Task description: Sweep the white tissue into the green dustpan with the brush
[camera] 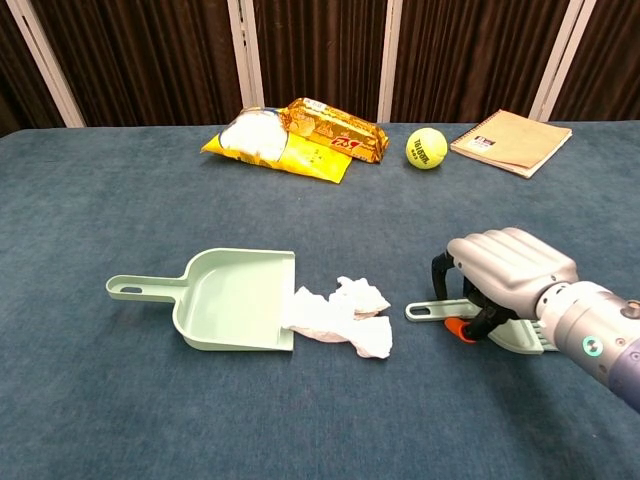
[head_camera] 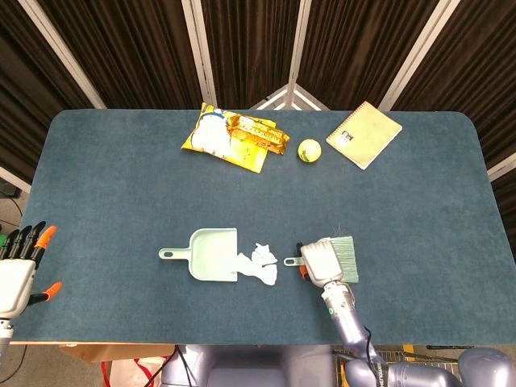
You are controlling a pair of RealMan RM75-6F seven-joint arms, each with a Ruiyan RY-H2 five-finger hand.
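Observation:
The pale green dustpan (head_camera: 211,255) (camera: 235,298) lies flat, mouth facing right, handle to the left. A crumpled white tissue (head_camera: 260,263) (camera: 340,315) sits on the cloth with its left edge at the pan's lip. Right of it lies the green brush (head_camera: 345,258), its handle (camera: 430,310) pointing at the tissue. My right hand (head_camera: 320,263) (camera: 505,268) covers the brush body, fingers curled over it and thumb at its handle end, gripping it low on the table. My left hand (head_camera: 18,270) hangs off the table's left front edge, fingers spread, holding nothing.
At the back of the blue table lie a yellow snack bag (head_camera: 234,139) (camera: 295,135), a tennis ball (head_camera: 309,150) (camera: 426,148) and a spiral notebook (head_camera: 364,135) (camera: 510,141). Dark curtains stand behind the table.

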